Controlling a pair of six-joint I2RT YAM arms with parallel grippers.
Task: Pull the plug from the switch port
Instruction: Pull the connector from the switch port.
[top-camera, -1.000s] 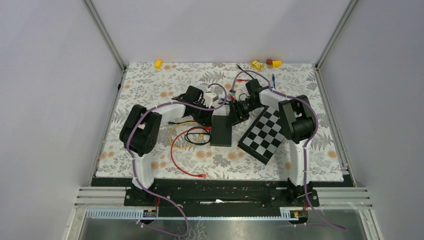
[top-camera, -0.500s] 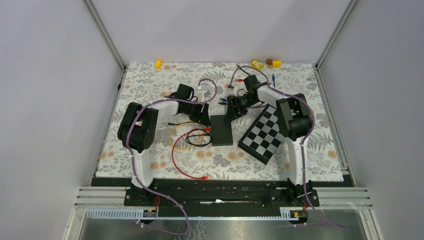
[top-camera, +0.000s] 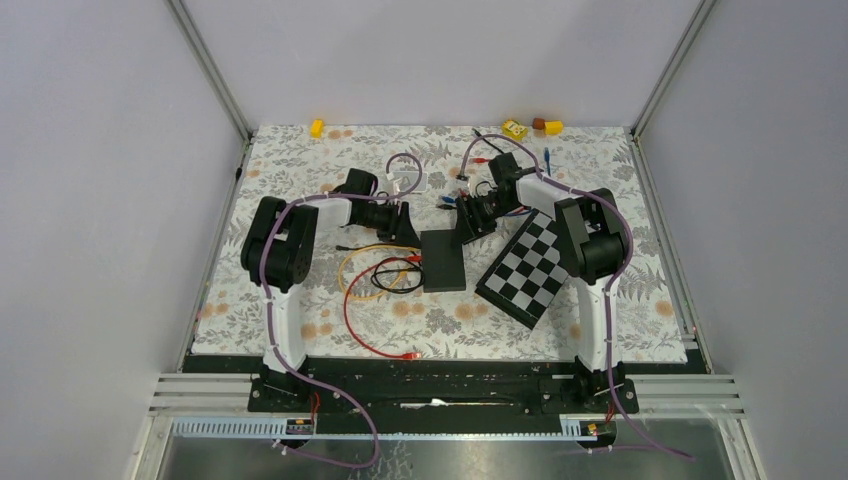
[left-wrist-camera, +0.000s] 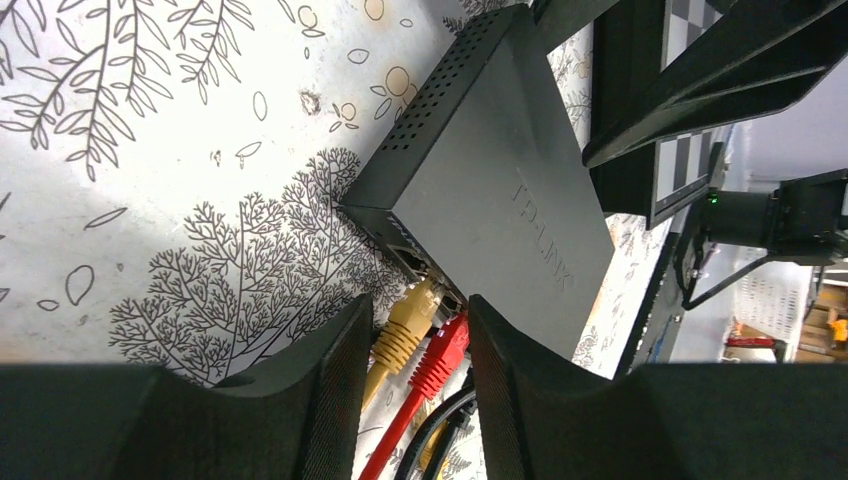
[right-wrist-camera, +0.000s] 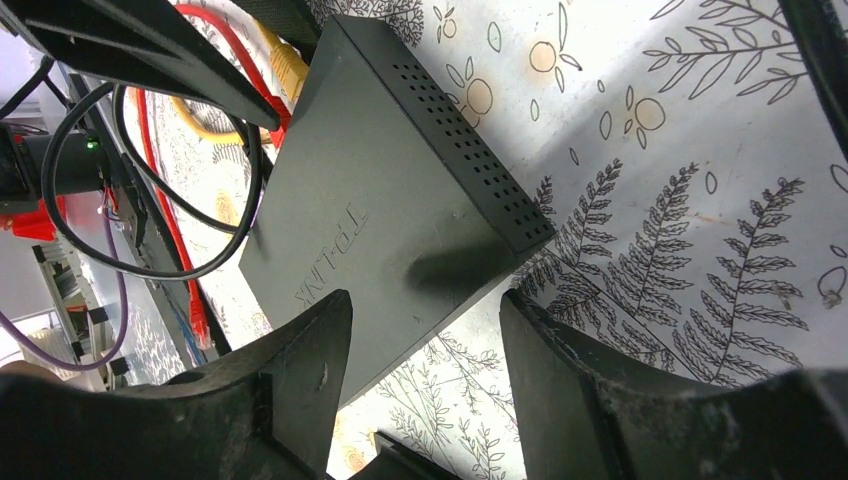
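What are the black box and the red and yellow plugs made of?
The black box: dull dark metal or plastic, with punched vent holes; can't tell which. The red plug and yellow plug: smooth, slightly shiny plastic, probably rubbery.

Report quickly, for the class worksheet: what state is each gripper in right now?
Left gripper: open, straddling the yellow plug and red plug, not visibly clamping either.
Right gripper: open, over the switch, holding nothing.
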